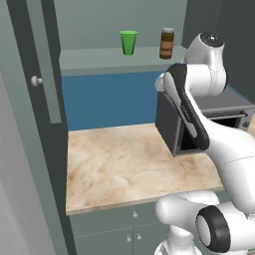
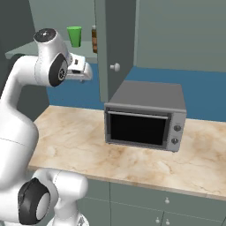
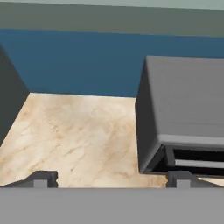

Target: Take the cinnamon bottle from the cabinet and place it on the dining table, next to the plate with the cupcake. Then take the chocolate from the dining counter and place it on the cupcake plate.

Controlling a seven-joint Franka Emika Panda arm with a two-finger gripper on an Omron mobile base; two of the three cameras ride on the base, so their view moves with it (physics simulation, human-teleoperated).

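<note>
The hand (image 3: pixel 111 178) is open and empty, its two fingertips (image 3: pixel 43 178) wide apart, looking down on the desk (image 3: pixel 74 131) beside the microwave (image 3: pixel 183 109). The cinnamon bottle (image 1: pixel 167 44) stands upright on the cabinet shelf (image 1: pixel 89 57), near a green cup (image 1: pixel 128 42) and well above the hand, with the cabinet door (image 1: pixel 37 74) swung open. By the look of it nothing is done yet: the bottle is ungrasped, and both the plate placement and the chocolate step remain.
</note>
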